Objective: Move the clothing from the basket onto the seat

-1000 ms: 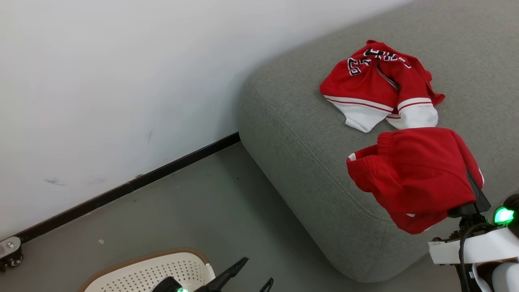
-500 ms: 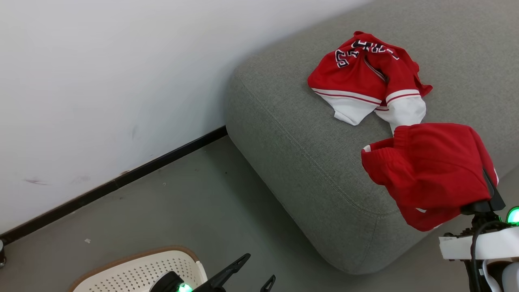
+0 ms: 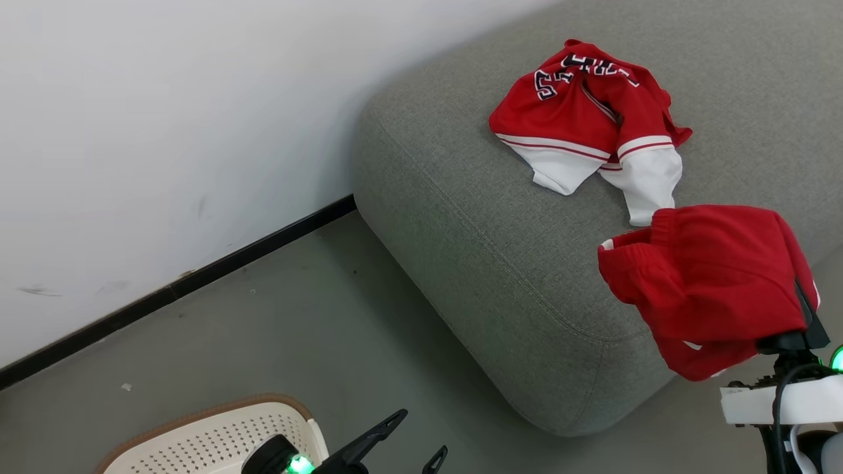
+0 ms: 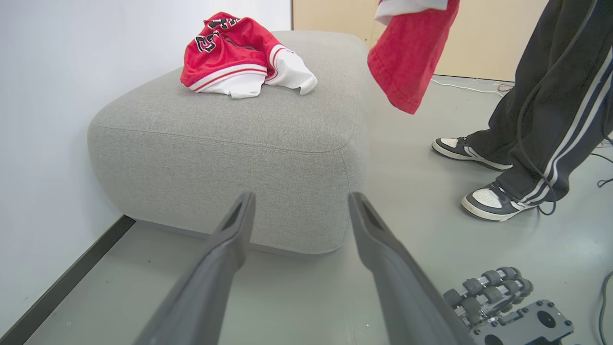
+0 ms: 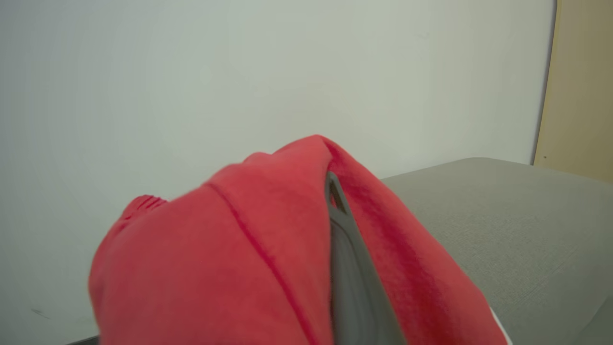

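The right gripper (image 5: 335, 206) is closed tight on a fold of the red shorts (image 3: 708, 276). The cloth drapes over both sides of the one dark finger that shows, but the pinch sits at the right edge of the bundle and the elastic waistband sags toward nine o'clock in the head view. The shorts look light, soft and limp. They will not slip from a firm pinch, but they fold and swing wherever the arm goes, and a grip at the waistband would let them hang straighter. They hang clear of the grey seat (image 3: 474, 224) near its five o'clock corner, and I cannot tell whether they are over the cushion or just past its edge. On the seat, at eleven o'clock from the shorts, the lettered red-and-white jersey (image 3: 579, 125) lies crumpled, one white panel close to the waistband, so a drop there may overlap it. The left gripper (image 4: 300, 201) is spread wide and empty, low above the floor (image 3: 296, 316) and pointing at the cushion's side. Beside it, at seven o'clock in the head view, is a corner of the perforated basket (image 3: 197, 411), its inside hidden. At three o'clock in the left wrist view a person's sneakers (image 4: 488, 201) stand beside trailing cables, near the seat's open side. The white wall (image 3: 164, 131) closes the other side.
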